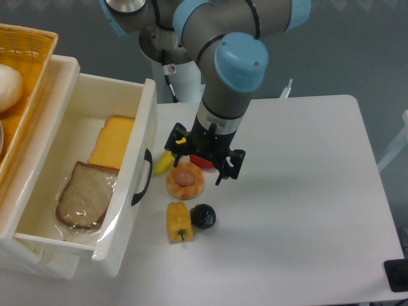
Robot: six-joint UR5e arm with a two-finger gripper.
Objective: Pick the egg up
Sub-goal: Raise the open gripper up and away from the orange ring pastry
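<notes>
Now | egg (185,180) on table below fingers (201,167) | fingers spread, high above, not touching

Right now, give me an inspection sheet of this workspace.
Surface: white table, bare on its right side.
Job's things: egg flat on the table, directly under the tool.
Clutter: yellow pepper and black ball side by side in front of the egg; a yellow piece and a red piece behind it.
Grippers: tool open, fingers well above the table, not gripping.
Cables: black cable near the arm base.
Surroundings: open white drawer holding bread slice and cheese; wicker basket at left.
</notes>
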